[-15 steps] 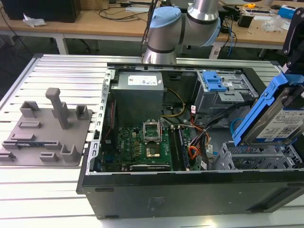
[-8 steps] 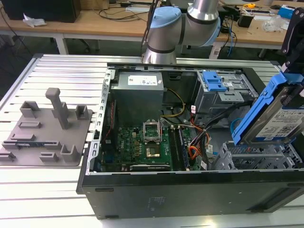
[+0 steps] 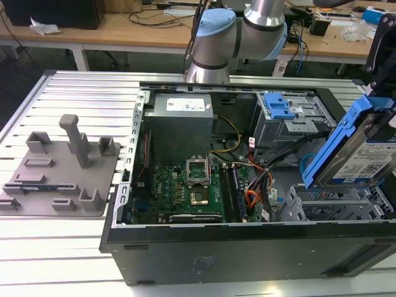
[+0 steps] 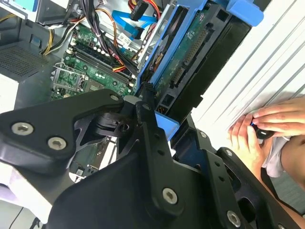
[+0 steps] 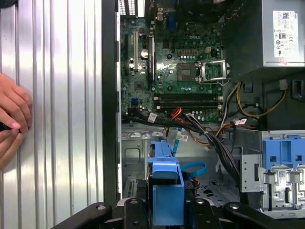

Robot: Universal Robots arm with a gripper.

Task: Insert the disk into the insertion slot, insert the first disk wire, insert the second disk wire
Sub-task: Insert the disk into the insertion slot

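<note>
We judge the first step to be in hand: the disk (image 3: 365,148) is not yet in the insertion slot (image 3: 334,207). In the exterior view it hangs at the right edge of the frame, tilted, its low end down over the grey perforated cage in the lower right and its high end cut off by the frame. The jaws are closed on the disk's blue caddy (image 5: 167,191), one black finger (image 4: 145,102) pressed against its edge in the second wrist view. In our judgement, seating the disk calls for levelling it, lining it up with the mouth of the bay, and pushing along the bay without snagging the cables nearby. Both wires lie loose inside the computer case (image 3: 247,247): the first disk wire (image 3: 253,198), red and orange, sits just right of the motherboard (image 3: 185,185) near the frame's centre, and the second disk wire (image 5: 193,168), pale blue, loops beside the disk. We cannot find either plug end, but the sockets on the disk show in the second wrist view. We cannot tell whether the low corner of the disk touches the cage or is just clear of it, since the disk covers the bay's opening. A person's hand (image 5: 12,109) rests on the ribbed table (image 3: 74,80) beside the case, apart from the arm.
</note>
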